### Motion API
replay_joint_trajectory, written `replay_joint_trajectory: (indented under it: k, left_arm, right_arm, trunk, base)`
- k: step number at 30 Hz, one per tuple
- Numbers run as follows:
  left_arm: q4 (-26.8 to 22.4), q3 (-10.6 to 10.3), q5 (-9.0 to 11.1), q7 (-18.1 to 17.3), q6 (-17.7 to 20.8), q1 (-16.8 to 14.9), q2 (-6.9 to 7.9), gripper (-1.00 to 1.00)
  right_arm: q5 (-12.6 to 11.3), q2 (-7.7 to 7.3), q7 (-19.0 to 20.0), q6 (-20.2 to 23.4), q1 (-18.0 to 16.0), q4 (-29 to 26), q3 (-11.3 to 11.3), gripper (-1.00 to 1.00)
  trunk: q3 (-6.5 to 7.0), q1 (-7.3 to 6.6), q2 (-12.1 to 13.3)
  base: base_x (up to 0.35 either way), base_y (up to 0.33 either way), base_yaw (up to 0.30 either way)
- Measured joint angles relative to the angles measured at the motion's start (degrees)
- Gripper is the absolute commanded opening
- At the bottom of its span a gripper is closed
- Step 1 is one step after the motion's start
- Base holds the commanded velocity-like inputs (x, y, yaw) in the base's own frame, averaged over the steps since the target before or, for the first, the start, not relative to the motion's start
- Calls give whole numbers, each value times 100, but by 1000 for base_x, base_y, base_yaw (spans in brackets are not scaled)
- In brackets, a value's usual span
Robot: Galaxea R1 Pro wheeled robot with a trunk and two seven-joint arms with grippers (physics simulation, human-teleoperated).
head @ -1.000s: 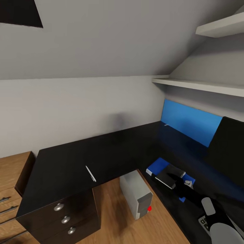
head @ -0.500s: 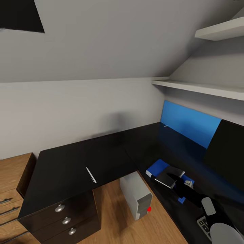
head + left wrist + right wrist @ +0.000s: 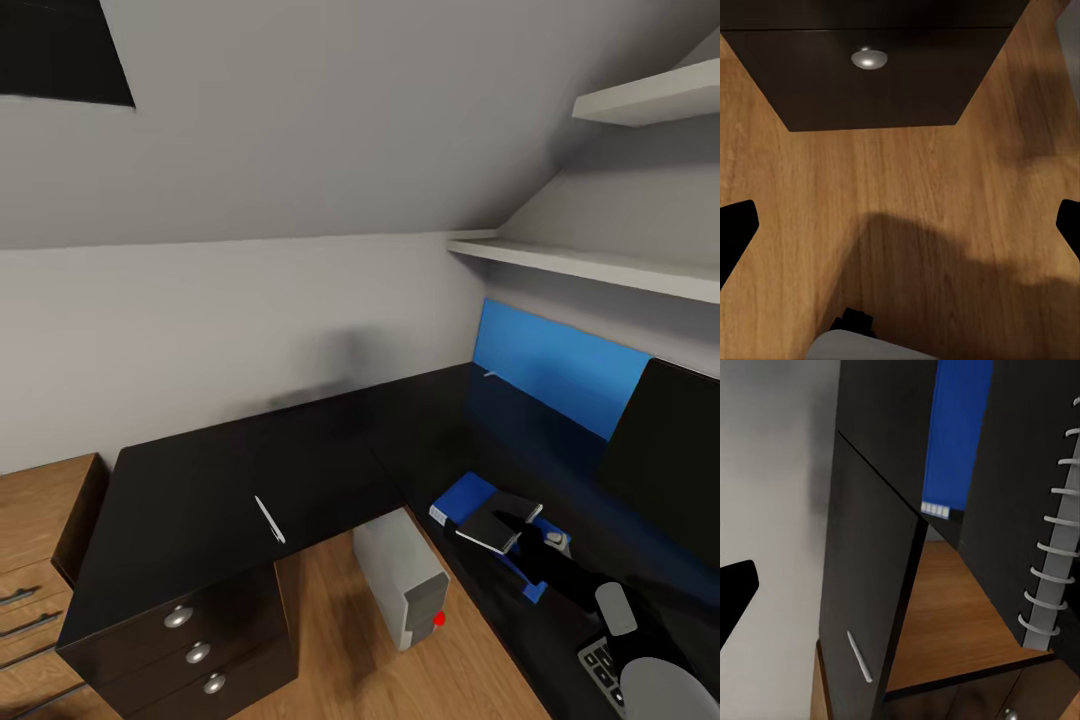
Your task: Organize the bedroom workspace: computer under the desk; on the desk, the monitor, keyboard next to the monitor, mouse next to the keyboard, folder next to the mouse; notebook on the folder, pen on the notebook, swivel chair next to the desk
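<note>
The dark, spiral-bound notebook point(image 3: 495, 523) is beside the open black right gripper point(image 3: 522, 531), tilted just above the flat bright blue folder point(image 3: 463, 493), which lies on the right wing of the long L-shaped desk with a glossy black top point(image 3: 200, 480); in the right wrist view the notebook's white wire rings point(image 3: 1050, 577) run close along the gripper, but the jaws are wide open, not clamped on it. Just right of the gripper a small grey mouse point(image 3: 555, 538) rests on the desk, and nearer, at the lower right, a corner of the slim dark grey keyboard point(image 3: 600, 665) shows beside the arm. Farther right stands the wide black monitor point(image 3: 665, 450). A thin white pen point(image 3: 269, 520) lies alone on the left wing — well apart from the gripper — above the dark three-drawer unit with round silver knobs point(image 3: 198, 652). The light grey tower computer point(image 3: 402, 580) sits on the wooden floor under the desk's inner corner. The left gripper point(image 3: 900, 217) hangs wide open over the floor, facing a drawer knob.
</note>
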Motion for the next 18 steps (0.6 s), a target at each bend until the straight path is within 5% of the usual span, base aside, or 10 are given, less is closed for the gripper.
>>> replay_joint_trajectory:
  k: [18]
  left_arm:
    - [4,7,5,-7,3,0,0,100]
  right_arm:
    - [-1,-7,0,5,0,0,1,100]
  trunk:
    - [0,1,0]
  base:
    - [-82,-41,0]
